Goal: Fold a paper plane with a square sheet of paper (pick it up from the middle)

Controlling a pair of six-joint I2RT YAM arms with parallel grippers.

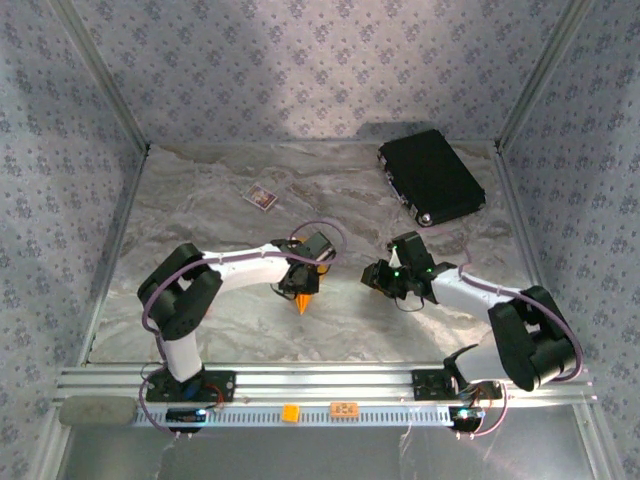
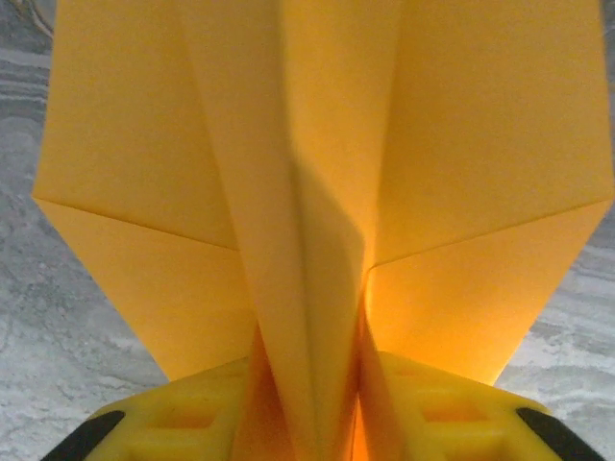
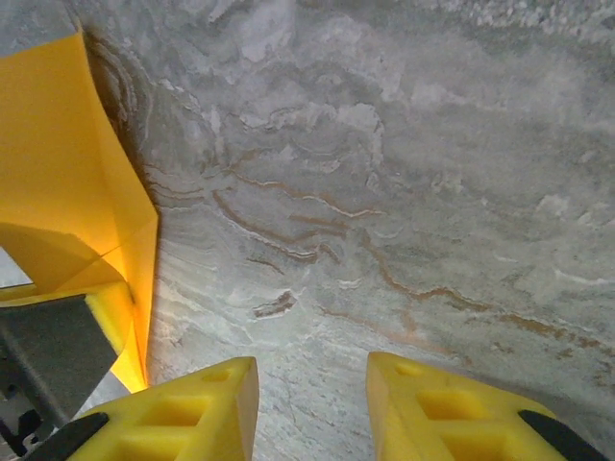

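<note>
Letting go of the paper plane [image 2: 307,144] at its centre keel with the left gripper [image 2: 307,384], jaws partly open and widening on both sides of the fold, wings flaring toward 12 o'clock. Held it that way probably so the wings hung free and the creases stayed uncrushed. Placed from above just at 6 o'clock of the table [image 1: 200,200] centre, pointed tip toward 6 o'clock; touching the surface or not, could not tell. Hovered the right gripper [image 3: 312,370] at 3 o'clock of the plane, near but apart, jaws partly open on nothing above bare marbled table, likely standing by to take over or press a crease.
</note>
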